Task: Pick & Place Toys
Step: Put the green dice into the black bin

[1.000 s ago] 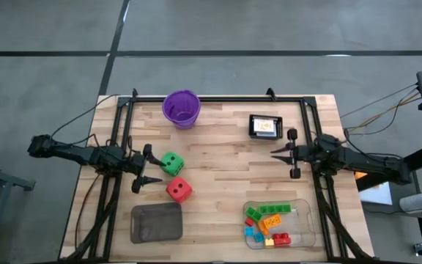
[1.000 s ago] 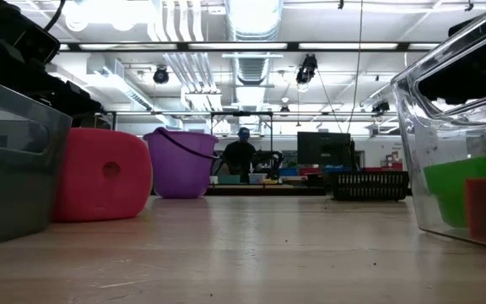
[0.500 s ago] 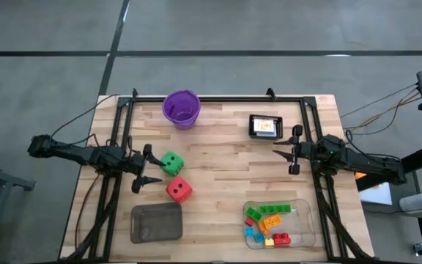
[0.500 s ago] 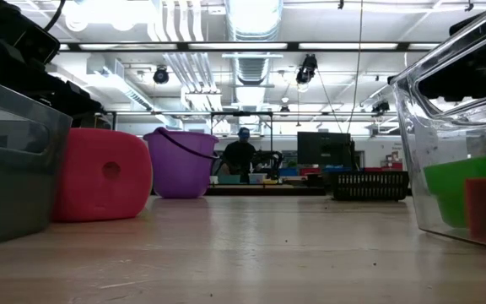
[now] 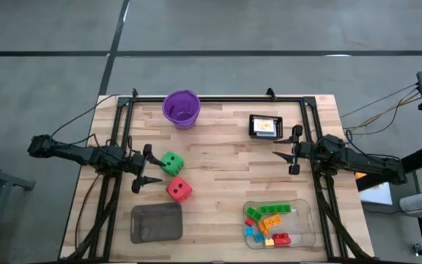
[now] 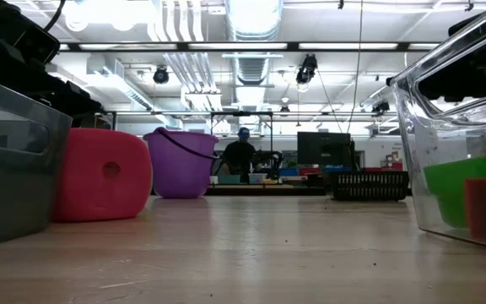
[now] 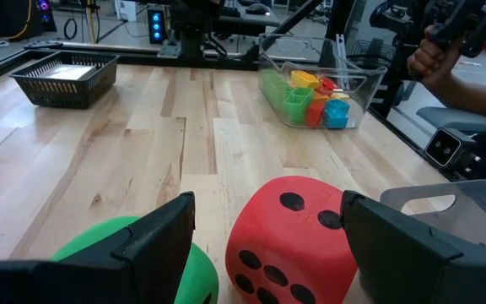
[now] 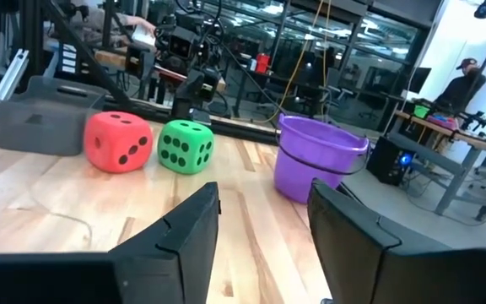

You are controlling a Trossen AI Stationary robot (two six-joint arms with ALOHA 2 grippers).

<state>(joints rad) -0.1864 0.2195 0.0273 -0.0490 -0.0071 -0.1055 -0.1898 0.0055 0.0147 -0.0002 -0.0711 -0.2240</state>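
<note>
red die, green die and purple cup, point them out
red die (image 5: 179, 190), high view, top face
green die (image 5: 171, 163), high view, top face
purple cup (image 5: 182, 116), high view, front rim

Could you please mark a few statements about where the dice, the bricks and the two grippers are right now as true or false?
1. The red die and the green die both lie on the bare table. True.
2. The building bricks are piled in the purple cup. False: they lie in the clear tray.
3. The left gripper has its jaws open beside the green die, holding nothing. True.
4. The right gripper holds a brick. False: its jaws are empty, over bare wood.
5. The grey tray holds the red die. False: it looks empty, and the die sits beside it.
</note>
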